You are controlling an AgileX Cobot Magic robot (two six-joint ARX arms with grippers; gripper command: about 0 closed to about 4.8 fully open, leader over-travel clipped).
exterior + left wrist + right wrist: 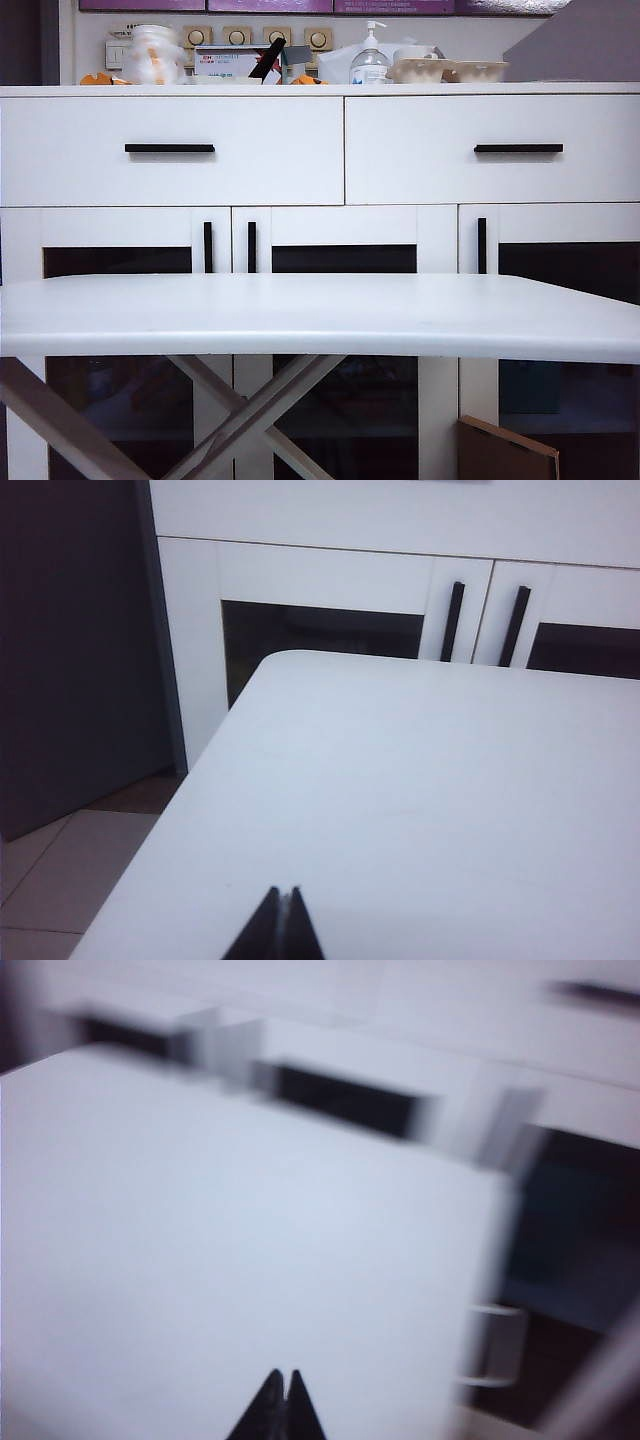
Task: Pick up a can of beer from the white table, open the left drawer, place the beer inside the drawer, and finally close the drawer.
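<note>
Left gripper (282, 920), right gripper (279, 1402) pinched (wrist views only).

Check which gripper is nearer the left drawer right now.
Left, probably. The left gripper, shut, sits over the left part of the white table, in front of the left drawer. The right gripper, shut, sits over the table's right part, near its right edge.
</note>
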